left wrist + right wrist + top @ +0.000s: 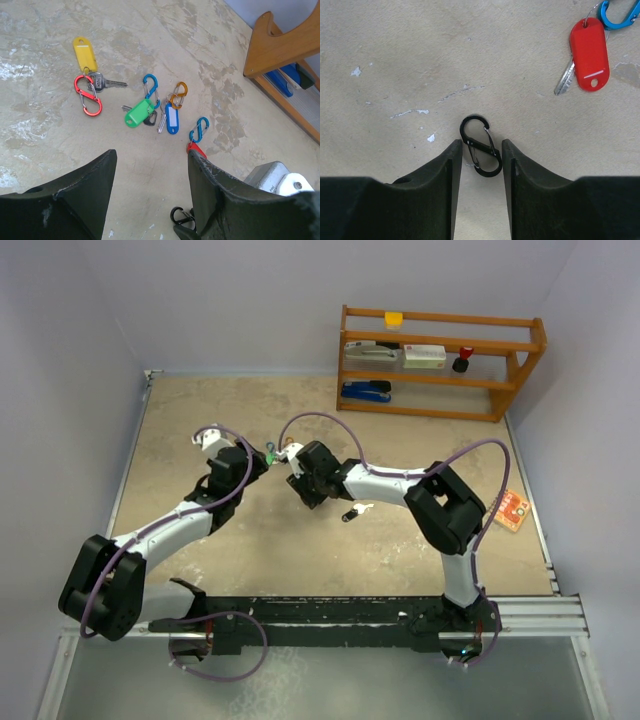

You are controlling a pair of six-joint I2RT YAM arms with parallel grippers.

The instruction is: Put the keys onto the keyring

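Observation:
Several tagged keys lie in a cluster on the table: a yellow-tagged key beside a red S-clip, a green tag, a blue tag, and a red-tagged key. My left gripper hovers open just short of the cluster, its right finger covering part of the red tag. My right gripper is low over the table with a black S-shaped clip lying between its fingertips. The right finger touches the clip and the left stands off it. I cannot tell which item is the keyring.
Blue and orange S-clips lie among the keys. A wooden rack with a stapler and small items stands at the back right. An orange card lies by the right wall. A small black item lies under the right forearm.

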